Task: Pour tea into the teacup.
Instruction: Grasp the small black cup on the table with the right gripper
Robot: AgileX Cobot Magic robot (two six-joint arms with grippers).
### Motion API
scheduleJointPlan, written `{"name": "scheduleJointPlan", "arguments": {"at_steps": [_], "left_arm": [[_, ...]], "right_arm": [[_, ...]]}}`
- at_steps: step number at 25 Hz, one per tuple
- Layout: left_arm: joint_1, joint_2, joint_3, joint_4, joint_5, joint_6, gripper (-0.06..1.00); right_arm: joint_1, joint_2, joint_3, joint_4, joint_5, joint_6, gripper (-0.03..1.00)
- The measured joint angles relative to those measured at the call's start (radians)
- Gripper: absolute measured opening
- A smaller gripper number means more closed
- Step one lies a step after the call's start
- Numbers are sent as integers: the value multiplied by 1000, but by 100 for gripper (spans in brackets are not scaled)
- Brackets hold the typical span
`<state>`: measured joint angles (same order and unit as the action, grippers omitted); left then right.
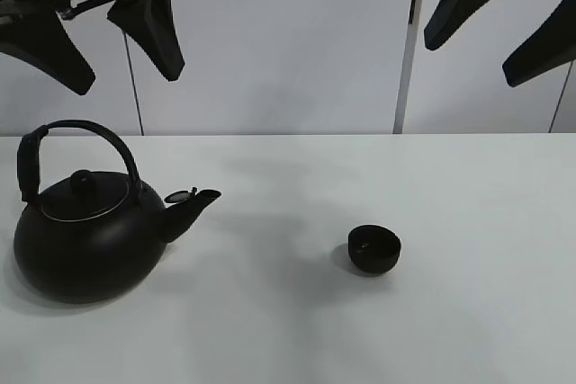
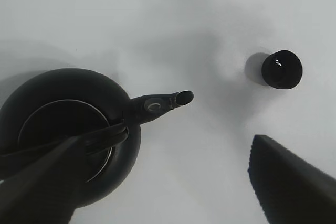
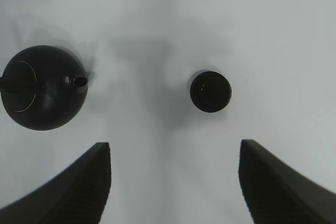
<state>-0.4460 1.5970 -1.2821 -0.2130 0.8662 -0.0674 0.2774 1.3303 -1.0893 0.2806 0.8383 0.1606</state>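
Note:
A big round black kettle with an arched handle stands on the left of the white table, its spout pointing right. The tiny black teacup stands apart from it, right of centre. My left gripper hangs open and empty high above the kettle. My right gripper hangs open and empty high above the table's right side. The left wrist view shows the kettle and the teacup below its gripper. The right wrist view shows the kettle and the teacup beyond its gripper.
A white wall with a grey vertical strip backs the table. A thin cable hangs by the wall behind the kettle.

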Motion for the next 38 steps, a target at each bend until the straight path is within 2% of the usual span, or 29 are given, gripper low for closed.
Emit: {"name": "scheduleJointPlan", "arguments": {"at_steps": [6, 10, 14, 17, 21, 25, 30, 38], "left_arm": [[0, 0, 0, 0, 0, 0, 61], [0, 0, 0, 0, 0, 0, 61], [0, 0, 0, 0, 0, 0, 61], [0, 0, 0, 0, 0, 0, 61], [0, 0, 0, 0, 0, 0, 61], [0, 0, 0, 0, 0, 0, 61], [0, 0, 0, 0, 0, 0, 61], [0, 0, 0, 0, 1, 0, 61]], "right_arm": [[0, 0, 0, 1, -2, -9, 47], [0, 3, 0, 8, 0, -105, 49], [0, 9, -3, 26, 6, -209, 57], [0, 12, -8, 27, 21, -234, 58], [9, 65, -52, 20, 93, -235, 59], [72, 173, -155, -45, 135, -192, 59], [132, 325, -260, -142, 135, -118, 59], [157, 521, -295, -182, 126, -102, 59]]}}
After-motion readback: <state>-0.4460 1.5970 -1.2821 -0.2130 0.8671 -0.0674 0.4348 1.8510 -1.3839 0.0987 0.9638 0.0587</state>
